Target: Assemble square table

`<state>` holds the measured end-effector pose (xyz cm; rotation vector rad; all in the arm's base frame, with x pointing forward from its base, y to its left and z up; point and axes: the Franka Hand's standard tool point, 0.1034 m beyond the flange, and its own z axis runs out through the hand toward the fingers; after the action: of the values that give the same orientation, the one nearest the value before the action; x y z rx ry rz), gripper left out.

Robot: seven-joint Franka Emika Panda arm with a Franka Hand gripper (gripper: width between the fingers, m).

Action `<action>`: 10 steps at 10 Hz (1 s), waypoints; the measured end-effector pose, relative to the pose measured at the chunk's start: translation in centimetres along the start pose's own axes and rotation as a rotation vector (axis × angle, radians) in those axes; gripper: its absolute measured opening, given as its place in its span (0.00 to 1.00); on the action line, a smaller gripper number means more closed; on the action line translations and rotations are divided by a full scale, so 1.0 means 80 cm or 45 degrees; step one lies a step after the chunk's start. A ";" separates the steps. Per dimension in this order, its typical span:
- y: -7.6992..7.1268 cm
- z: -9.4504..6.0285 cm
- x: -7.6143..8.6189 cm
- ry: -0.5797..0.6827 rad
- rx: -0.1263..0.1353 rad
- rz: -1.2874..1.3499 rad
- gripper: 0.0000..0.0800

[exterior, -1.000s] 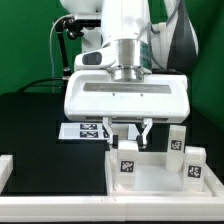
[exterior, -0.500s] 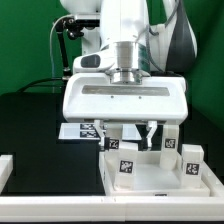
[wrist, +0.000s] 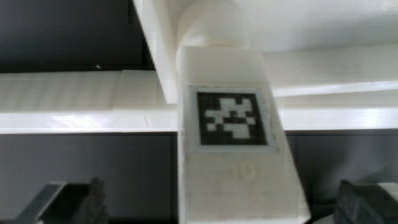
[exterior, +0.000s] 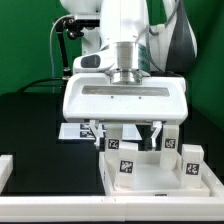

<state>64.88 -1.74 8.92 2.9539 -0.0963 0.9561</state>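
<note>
The square table's white slab point(exterior: 152, 183) lies at the exterior view's lower right, with several white tagged leg blocks standing upright on it. My gripper point(exterior: 127, 132) hangs just above the back left leg point(exterior: 127, 163), open, its fingers point(exterior: 98, 131) spread wide and clear of the leg. In the wrist view that leg point(wrist: 226, 115), with its black-white tag, runs down between the two dark fingertips point(wrist: 71, 205) of the gripper point(wrist: 221, 206), with gaps on both sides. Behind the leg the slab's rim point(wrist: 80, 100) shows.
The marker board point(exterior: 78, 130) lies on the black table behind the slab. White border rails run along the front point(exterior: 100, 207) and at the lower left point(exterior: 4, 168). Other legs stand at the slab's right point(exterior: 192, 165) and front point(exterior: 168, 143).
The jaws have spread from nearly closed on the back left leg to wide open. The leg stays standing on the slab. The arm has barely moved.
</note>
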 end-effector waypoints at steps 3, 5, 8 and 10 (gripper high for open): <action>-0.002 0.003 -0.005 -0.054 0.015 0.032 0.81; -0.005 0.010 0.004 -0.183 0.060 0.106 0.81; -0.031 0.022 -0.010 -0.444 0.133 0.215 0.81; -0.037 0.018 -0.017 -0.623 0.174 0.238 0.81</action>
<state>64.85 1.18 6.91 3.2822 -0.3359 0.2339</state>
